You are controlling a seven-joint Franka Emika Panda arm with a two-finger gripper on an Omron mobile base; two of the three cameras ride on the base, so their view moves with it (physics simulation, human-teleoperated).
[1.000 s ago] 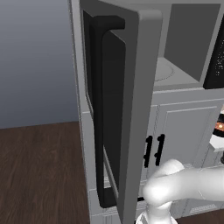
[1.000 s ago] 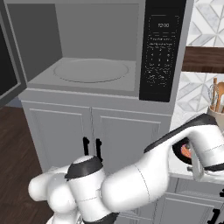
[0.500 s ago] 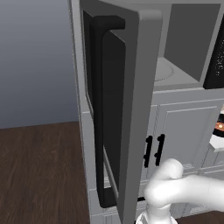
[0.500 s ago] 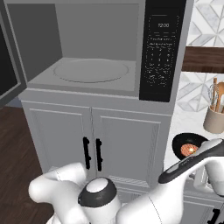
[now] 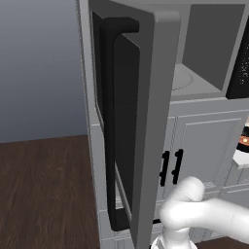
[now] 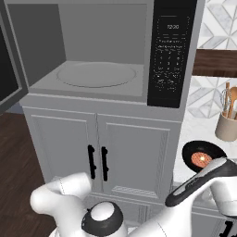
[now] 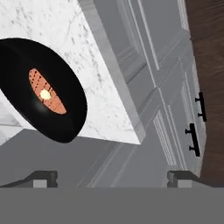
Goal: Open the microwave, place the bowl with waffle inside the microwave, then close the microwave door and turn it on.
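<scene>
Over the last second the white arm has swung down toward the marble counter (image 6: 194,139). The large grey built-in microwave (image 6: 111,51) stands with its grey-framed, dark-windowed door (image 5: 141,121) swung fully out, clearing the round turntable (image 6: 97,74) for loading. The wide black bowl (image 7: 41,89), an orange waffle (image 7: 46,94) in it, sits near the counter's corner. The gripper (image 7: 111,177) hangs nearby, its jaws spread wide and empty, probably readied for the rim. I'd say the pick-up comes next.

Grey cabinets (image 6: 97,148) stand beside a utensil crock (image 6: 227,127).
</scene>
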